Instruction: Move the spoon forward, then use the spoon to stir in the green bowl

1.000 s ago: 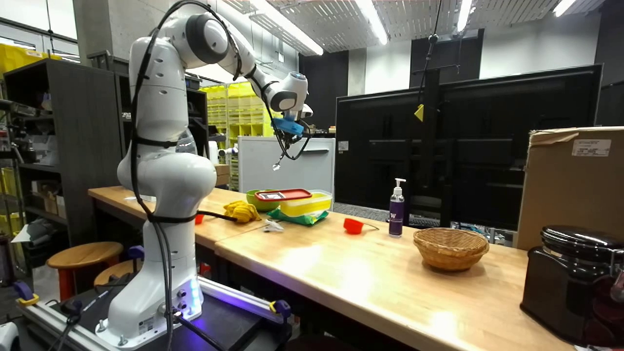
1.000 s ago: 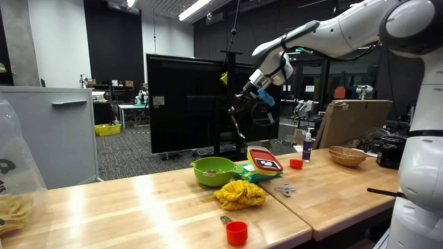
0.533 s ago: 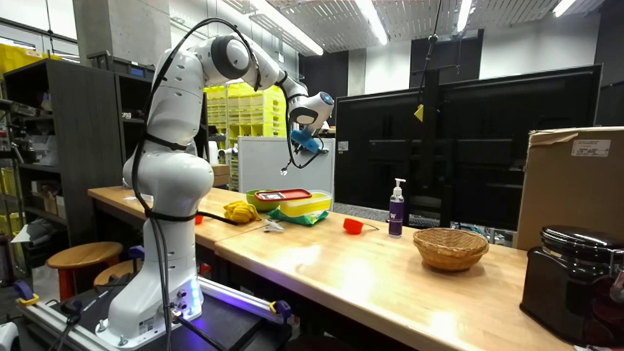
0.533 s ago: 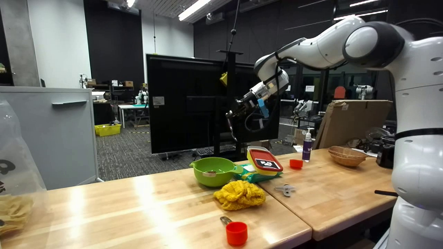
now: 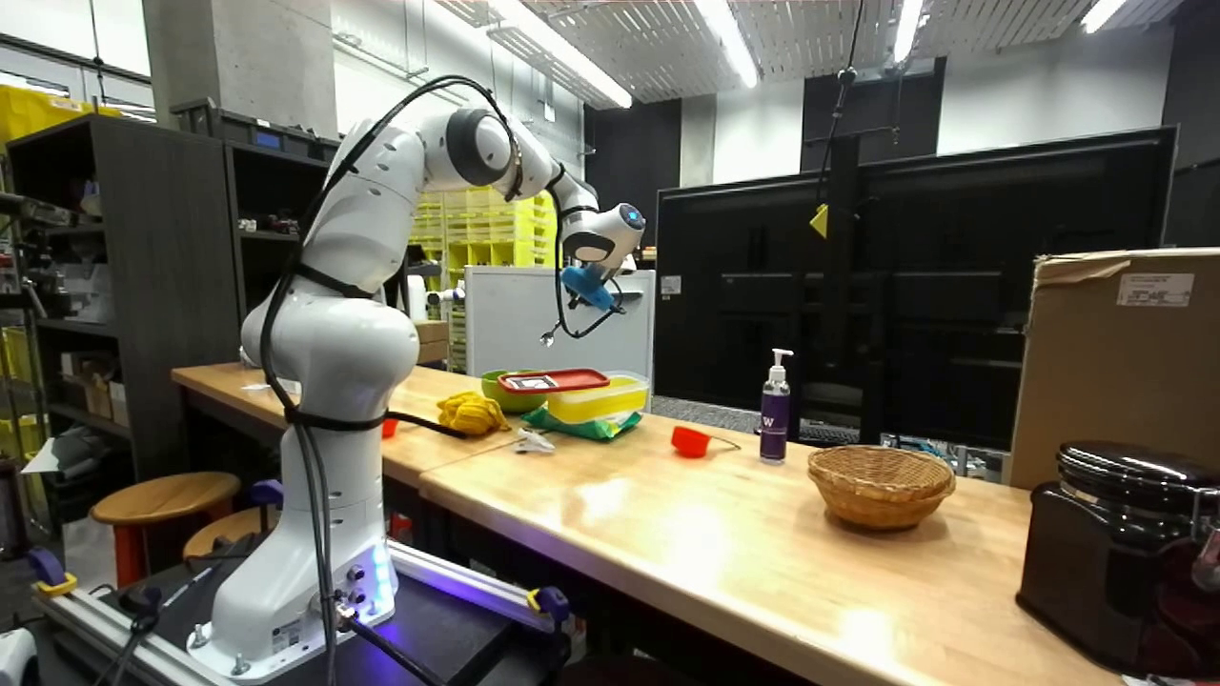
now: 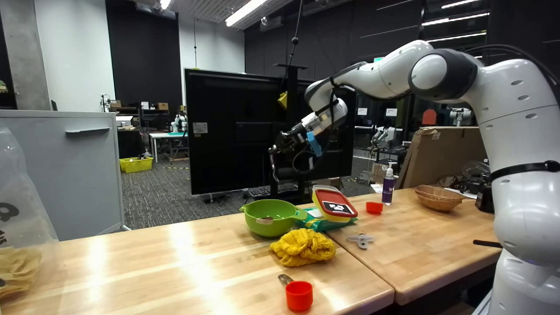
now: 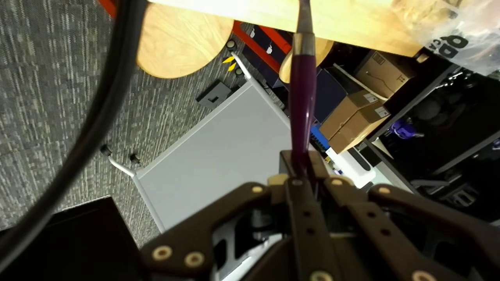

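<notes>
In the wrist view, the end effector (image 7: 300, 166) is clamped on the purple handle of the spoon (image 7: 302, 97), whose metal part extends away from it. Behind the spoon one sees an edge of the bench (image 7: 359, 27), and a clear plastic bag (image 7: 465, 43) lies close to a corner of it.

In an exterior view, the spoon hangs with its tip downward, higher than the green bowl (image 6: 282, 225) and apart from it. The green bowl stands near the far edge of the bench. Just beside it, toward the near edge, lies a yellow knitted cloth (image 6: 302, 247); to the right of the bowl, a red-lidded container (image 6: 330, 197) rests tilted on a green packet (image 6: 321, 224).

In an exterior view, a pump bottle (image 5: 775, 424) stands near the far edge of the bench, and a red measuring cup (image 5: 690, 441) lies near it. Farther along this edge stands a wicker basket (image 5: 882, 510).
</notes>
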